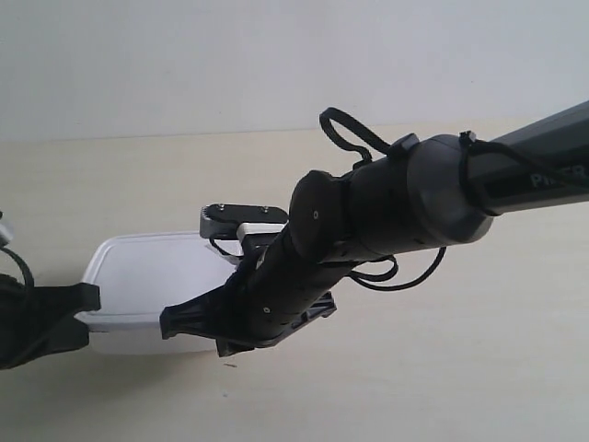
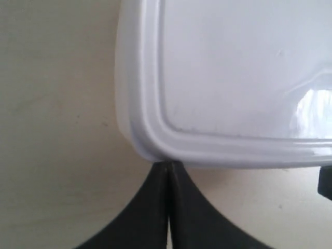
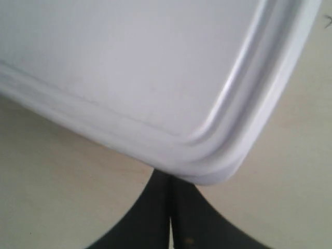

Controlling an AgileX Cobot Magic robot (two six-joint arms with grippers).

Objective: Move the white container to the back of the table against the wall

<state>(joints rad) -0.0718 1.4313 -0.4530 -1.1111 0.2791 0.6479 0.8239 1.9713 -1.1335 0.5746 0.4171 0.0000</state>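
Observation:
The white container [image 1: 138, 272] lies flat on the pale table [image 1: 460, 368], lid on, well in front of the plain wall [image 1: 276, 55]. The gripper of the arm at the exterior view's left [image 1: 92, 299] touches its left edge. The gripper of the arm at the exterior view's right [image 1: 170, 322] reaches across to its front edge. In the left wrist view my left gripper [image 2: 168, 166] is shut, tips against a rounded corner of the container [image 2: 233, 67]. My right gripper [image 3: 169, 181] is shut too, its tips under another corner of the container [image 3: 129, 67].
The thick black arm [image 1: 396, 203] with looping cables [image 1: 350, 129] hangs over the table's middle and hides the container's right end. A tiny dark speck [image 1: 228, 365] lies near the front. A dark part [image 2: 326, 181] shows beside the container's rim.

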